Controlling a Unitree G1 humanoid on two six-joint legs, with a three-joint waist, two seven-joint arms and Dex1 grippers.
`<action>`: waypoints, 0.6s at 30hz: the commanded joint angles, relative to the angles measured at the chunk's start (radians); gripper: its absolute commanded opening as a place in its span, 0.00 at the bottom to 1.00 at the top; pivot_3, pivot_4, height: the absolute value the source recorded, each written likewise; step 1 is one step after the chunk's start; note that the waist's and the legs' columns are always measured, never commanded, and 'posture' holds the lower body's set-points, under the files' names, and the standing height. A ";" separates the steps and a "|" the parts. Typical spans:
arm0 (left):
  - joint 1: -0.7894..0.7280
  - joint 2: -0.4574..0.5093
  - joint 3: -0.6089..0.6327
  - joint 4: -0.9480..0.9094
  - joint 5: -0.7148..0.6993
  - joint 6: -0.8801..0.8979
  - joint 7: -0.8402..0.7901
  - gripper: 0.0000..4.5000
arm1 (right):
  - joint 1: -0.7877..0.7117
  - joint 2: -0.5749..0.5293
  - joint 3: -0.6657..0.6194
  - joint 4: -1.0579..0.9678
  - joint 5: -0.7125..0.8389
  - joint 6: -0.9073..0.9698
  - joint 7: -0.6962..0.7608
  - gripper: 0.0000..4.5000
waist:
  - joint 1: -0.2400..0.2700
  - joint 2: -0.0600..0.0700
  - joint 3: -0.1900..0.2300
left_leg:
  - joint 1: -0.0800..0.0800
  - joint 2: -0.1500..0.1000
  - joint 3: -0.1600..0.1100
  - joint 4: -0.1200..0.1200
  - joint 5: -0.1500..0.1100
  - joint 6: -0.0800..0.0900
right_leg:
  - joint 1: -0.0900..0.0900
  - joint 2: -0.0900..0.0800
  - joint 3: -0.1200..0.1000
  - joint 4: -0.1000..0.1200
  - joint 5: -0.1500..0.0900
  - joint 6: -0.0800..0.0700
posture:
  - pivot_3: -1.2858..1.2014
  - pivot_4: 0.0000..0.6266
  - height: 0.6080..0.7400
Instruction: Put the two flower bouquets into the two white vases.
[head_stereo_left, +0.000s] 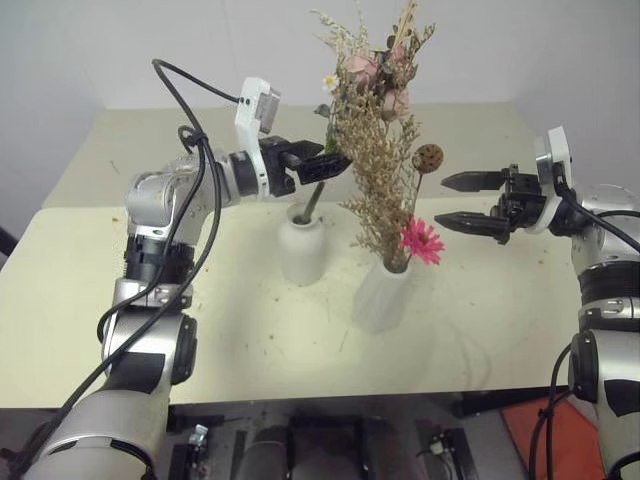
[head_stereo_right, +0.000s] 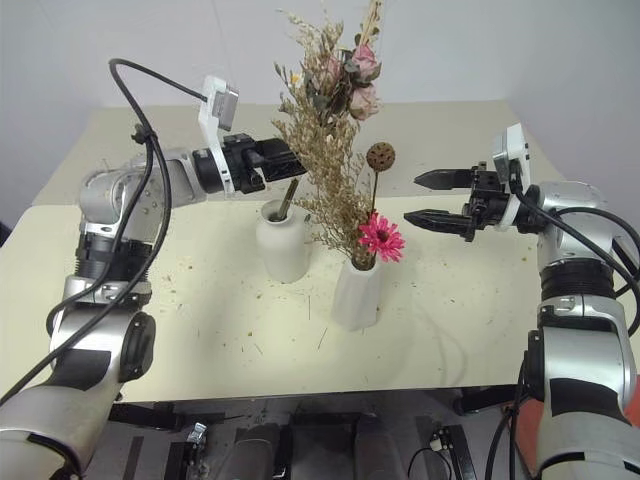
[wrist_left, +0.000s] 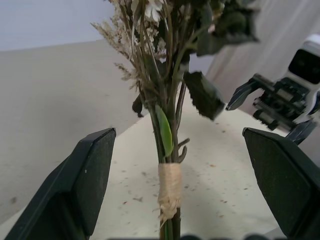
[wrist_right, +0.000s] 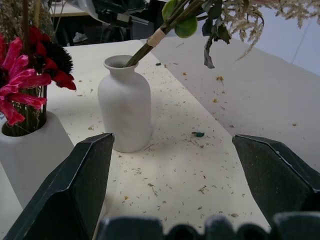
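Both bouquets stand in vases near the middle of the pale table (head_stereo_left: 500, 320). The cream-pink bouquet (head_stereo_left: 372, 75), with green leaves and stems bound by a band of tan tape, leans in the narrow neck of the rounded bottle-shaped vase (head_stereo_left: 301, 250); its blooms tilt toward the table's far edge and cross the top of the other bunch. The dried tan bouquet (head_stereo_left: 385, 180), with its bright pink flower (head_stereo_left: 422, 240) and round brown pod (head_stereo_left: 428, 157), sits upright in the ribbed tapered vase (head_stereo_left: 382, 292). This vase stands just beside the rounded one, nearer the front edge and toward the right edge.

The left gripper (head_stereo_left: 322, 167) reaches in level from the left at the height of the cream-pink stems, above the rounded vase's mouth. Its fingers (wrist_left: 85, 185) are spread wide on either side of the taped stems, apart from them and grasping nothing. The right gripper (head_stereo_left: 455, 202) hangs level over the table's right part, pointing toward the dried bouquet, near the pod and the pink flower but clear of them. Its fingers (wrist_right: 75, 185) are also spread wide and hold nothing. Dried flecks are scattered across the tabletop around the vases.
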 joint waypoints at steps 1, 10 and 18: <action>-0.077 -0.004 0.029 0.088 -0.022 0.013 -0.084 0.98 | 0.009 -0.013 -0.037 -0.049 0.019 0.004 0.033 1.00 | 0.000 0.000 0.000 | 0.000 0.000 0.000 0.000 0.000 0.000 | 0.000 0.000 0.000 0.000 0.000 0.000 | 0.52 0.24 1.00; -0.136 -0.033 -0.042 0.196 0.086 -0.026 -0.122 0.98 | 0.051 -0.020 -0.055 -0.104 0.032 0.032 0.018 1.00 | 0.001 0.000 0.000 | -0.001 0.000 0.000 0.000 0.000 0.000 | 0.000 0.000 0.000 0.000 0.000 0.000 | 0.52 0.24 1.00; -0.136 -0.069 -0.079 0.206 0.198 -0.088 -0.079 0.64 | 0.069 -0.014 -0.063 -0.133 0.038 0.049 0.007 1.00 | 0.000 0.000 0.000 | -0.001 0.000 0.000 0.000 0.000 0.000 | -0.001 0.000 0.000 0.000 0.000 0.000 | 0.52 0.24 1.00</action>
